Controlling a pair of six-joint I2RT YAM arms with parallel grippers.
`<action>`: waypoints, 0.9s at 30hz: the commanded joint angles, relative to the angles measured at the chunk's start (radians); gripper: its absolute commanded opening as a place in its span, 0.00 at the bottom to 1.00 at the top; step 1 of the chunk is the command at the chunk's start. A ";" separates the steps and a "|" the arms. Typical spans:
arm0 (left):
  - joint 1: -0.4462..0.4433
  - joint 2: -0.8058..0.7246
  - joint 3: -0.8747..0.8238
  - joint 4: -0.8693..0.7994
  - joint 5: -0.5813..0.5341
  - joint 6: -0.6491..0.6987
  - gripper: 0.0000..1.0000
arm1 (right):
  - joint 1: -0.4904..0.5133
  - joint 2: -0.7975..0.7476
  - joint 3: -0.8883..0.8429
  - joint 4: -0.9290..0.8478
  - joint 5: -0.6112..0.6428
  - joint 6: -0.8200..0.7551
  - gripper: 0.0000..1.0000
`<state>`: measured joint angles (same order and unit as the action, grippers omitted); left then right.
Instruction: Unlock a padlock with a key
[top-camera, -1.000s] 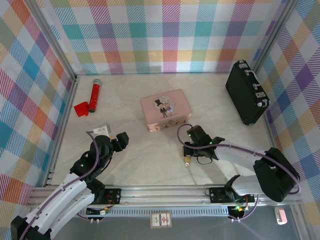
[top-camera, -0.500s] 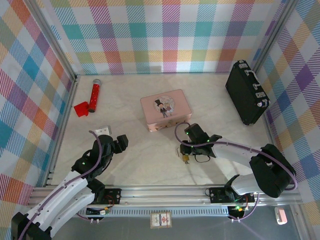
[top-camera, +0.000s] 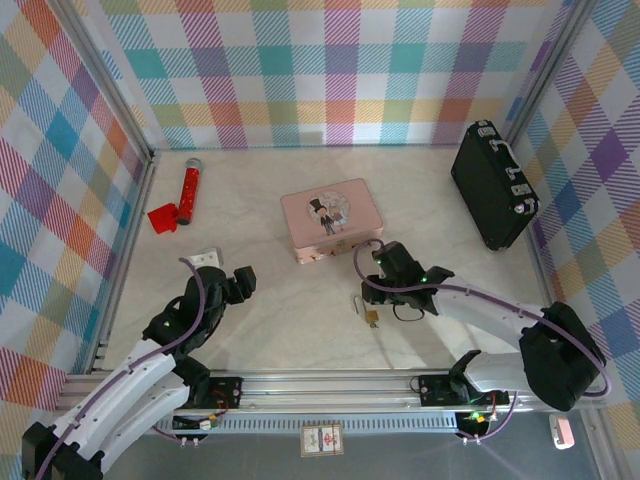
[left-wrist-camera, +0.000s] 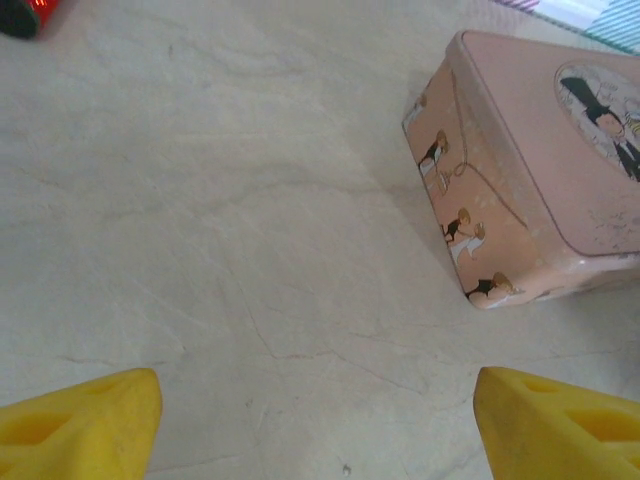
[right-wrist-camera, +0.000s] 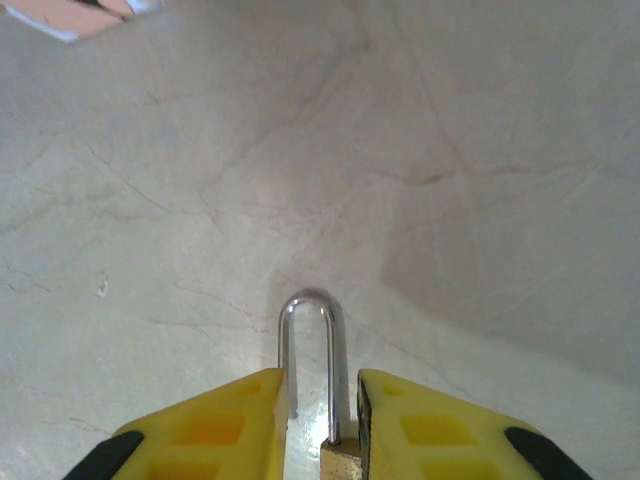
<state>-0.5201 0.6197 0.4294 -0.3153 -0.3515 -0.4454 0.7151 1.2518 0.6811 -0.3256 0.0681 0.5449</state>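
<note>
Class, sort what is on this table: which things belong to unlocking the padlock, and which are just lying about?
Job in hand: padlock; right hand, its fingers either side of the shackle.
Lying about: pink tin box; black case; red stick-shaped object; small white object.

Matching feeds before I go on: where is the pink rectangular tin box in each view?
Top external: pink rectangular tin box, centre of the table.
Left wrist: the tin, upper right, running off the right edge.
Right wrist: a pink sliver, top-left corner, probably the tin's corner.
Shared landmark: the pale marbled tabletop.
</note>
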 joint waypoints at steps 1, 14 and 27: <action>0.009 -0.017 0.057 0.015 -0.069 0.072 0.82 | 0.006 -0.065 0.088 -0.092 0.141 -0.102 0.32; 0.009 0.012 0.043 0.205 -0.442 0.199 1.00 | -0.024 -0.323 0.066 0.000 0.599 -0.403 0.91; 0.132 0.381 -0.073 0.683 -0.432 0.367 1.00 | -0.126 -0.287 -0.062 0.130 0.737 -0.374 0.99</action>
<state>-0.4168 0.9352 0.3199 0.2657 -0.8082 -0.1104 0.6029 0.9577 0.6323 -0.2428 0.7658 0.1772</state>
